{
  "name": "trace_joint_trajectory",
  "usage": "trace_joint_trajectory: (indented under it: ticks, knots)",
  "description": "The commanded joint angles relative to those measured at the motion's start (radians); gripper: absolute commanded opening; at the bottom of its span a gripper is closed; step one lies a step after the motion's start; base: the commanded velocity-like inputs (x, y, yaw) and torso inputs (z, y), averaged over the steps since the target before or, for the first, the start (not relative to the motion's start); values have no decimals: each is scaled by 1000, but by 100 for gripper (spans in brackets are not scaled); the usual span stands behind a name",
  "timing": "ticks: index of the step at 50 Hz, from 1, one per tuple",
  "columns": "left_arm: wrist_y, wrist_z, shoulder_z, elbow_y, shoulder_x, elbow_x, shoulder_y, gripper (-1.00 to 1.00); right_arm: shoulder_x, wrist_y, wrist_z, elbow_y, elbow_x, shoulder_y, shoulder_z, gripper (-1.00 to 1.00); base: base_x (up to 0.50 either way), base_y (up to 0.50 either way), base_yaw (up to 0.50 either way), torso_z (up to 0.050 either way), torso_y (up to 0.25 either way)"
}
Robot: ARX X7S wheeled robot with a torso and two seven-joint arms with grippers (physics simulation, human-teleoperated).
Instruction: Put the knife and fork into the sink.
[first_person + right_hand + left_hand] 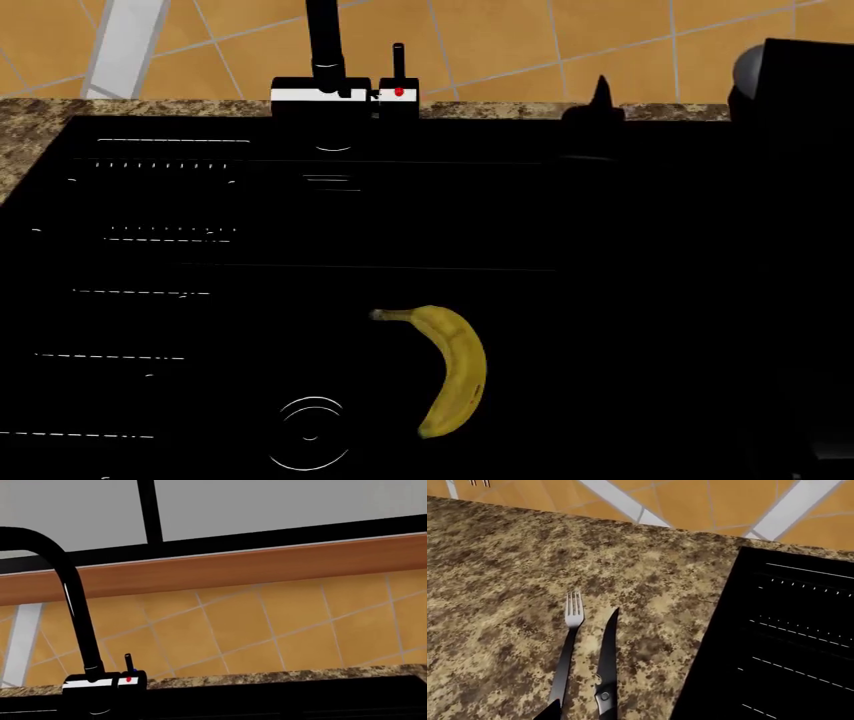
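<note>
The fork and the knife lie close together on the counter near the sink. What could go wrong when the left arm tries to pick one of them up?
1. The fork and knife lie almost parallel with only a narrow gap, so closing on one may nudge or catch the other.
2. Both lie flat on the counter, leaving little to grip; a pinch could slip.
3. The banana already lies in the sink near the drain, so a dropped utensil could land on it.
</note>
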Motion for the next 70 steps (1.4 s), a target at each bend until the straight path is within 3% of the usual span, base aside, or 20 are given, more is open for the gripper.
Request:
trace_joint_trajectory:
  ticks: [1,11,42,70]
  knots:
    - [-29,77,82,-116,65,72,-91,100,5,-14,-1,15,4,-9,-1,100,0,0,0,0,0]
    - [4,139,102,-194,93,147,-64,100,7,-17,2,8,12,-30,9,100,0,0,0,0,0]
    - [17,76,103,-227,72,119,-6,100,7,-42,11,21,27,-79,27,100,0,0,0,0,0]
    - [76,143,91,-271,75,152,79,100,13,-50,23,37,36,-86,22,100,0,0,0,0,0]
